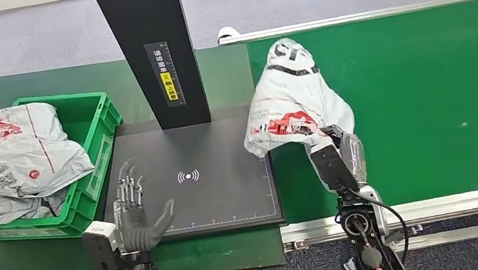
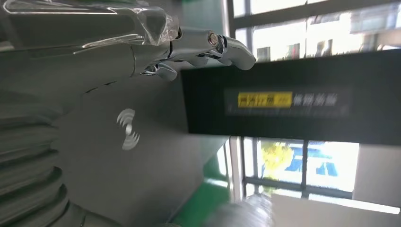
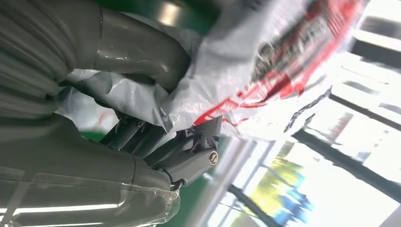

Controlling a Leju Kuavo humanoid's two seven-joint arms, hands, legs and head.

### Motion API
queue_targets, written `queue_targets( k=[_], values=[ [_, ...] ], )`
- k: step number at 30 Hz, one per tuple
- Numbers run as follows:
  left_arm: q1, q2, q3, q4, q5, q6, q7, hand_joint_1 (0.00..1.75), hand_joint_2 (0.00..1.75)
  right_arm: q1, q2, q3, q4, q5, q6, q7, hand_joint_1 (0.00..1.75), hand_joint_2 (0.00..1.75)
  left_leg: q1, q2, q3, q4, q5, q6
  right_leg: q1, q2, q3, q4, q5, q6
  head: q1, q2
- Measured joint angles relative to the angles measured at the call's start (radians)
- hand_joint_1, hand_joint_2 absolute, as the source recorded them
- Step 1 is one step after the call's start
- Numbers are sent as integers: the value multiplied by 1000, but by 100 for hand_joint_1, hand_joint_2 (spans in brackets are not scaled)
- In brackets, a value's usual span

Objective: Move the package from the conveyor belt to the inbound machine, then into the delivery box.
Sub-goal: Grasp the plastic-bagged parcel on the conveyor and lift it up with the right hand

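Head view shows the right robot hand gripping the near edge of a white package, which hangs above the green conveyor belt beside the black inbound machine. The left robot hand hovers open, fingers spread, over the machine's near left corner. Further left, a green delivery box holds other packages.

Package between scanner plate and belt
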Motion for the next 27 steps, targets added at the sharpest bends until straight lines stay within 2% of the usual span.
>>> queue_targets(
  k=[5,9,12,19,22,27],
  values=[
    [20,6,69,-58,-15,2,-5,0,175,41,-22,106,-236,-2,11,-14,175,175,0,0,0,0,0,0,0,0,0,0,0,0,0,0],
    [21,9,103,-75,-16,7,-18,0,175,24,-35,178,-312,16,45,-21,175,175,0,0,0,0,0,0,0,0,1,0,0,0,0,0],
    [15,11,127,-80,-14,10,-29,0,175,-29,-38,252,-329,40,102,5,175,175,0,0,0,0,1,0,0,0,1,0,0,0,0,0],
    [-22,16,195,-107,-8,25,-33,0,175,-203,-4,428,-252,-8,234,76,175,175,1,0,0,0,1,0,1,0,0,1,1,0,0,0],
    [-28,23,222,-115,-3,37,-33,0,175,-248,33,475,-180,-69,287,84,175,175,1,0,0,0,1,0,1,0,0,1,0,0,0,0],
    [-32,35,257,-125,2,46,-32,0,175,-291,83,527,-65,-112,319,90,175,175,1,0,-1,0,1,0,1,0,0,1,0,0,0,0]
  ],
)
